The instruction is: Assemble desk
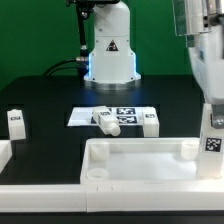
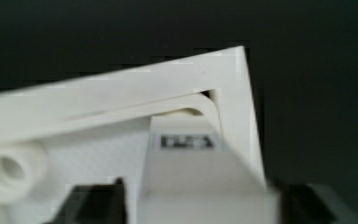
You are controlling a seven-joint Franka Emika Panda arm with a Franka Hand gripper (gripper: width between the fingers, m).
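At the exterior view's left edge, one leg (image 1: 15,122) lies flat on the black table (image 1: 50,100), its square black-and-white tag facing the camera. Mid-scene, the marker board (image 1: 85,116) shows printed tags; a second leg (image 1: 104,120) lies across it and a third leg (image 1: 150,123) sits at its right end. Behind, the robot base (image 1: 108,50) bears a warning triangle, with no legible writing. Rightmost, a tagged fourth leg (image 1: 213,137) stands in the tabletop (image 1: 140,160) corner, and the gripper (image 2: 202,205) straddles it with its jaws apart.

Exterior wide, wrist close; both on tabletop (image 1: 130,165)
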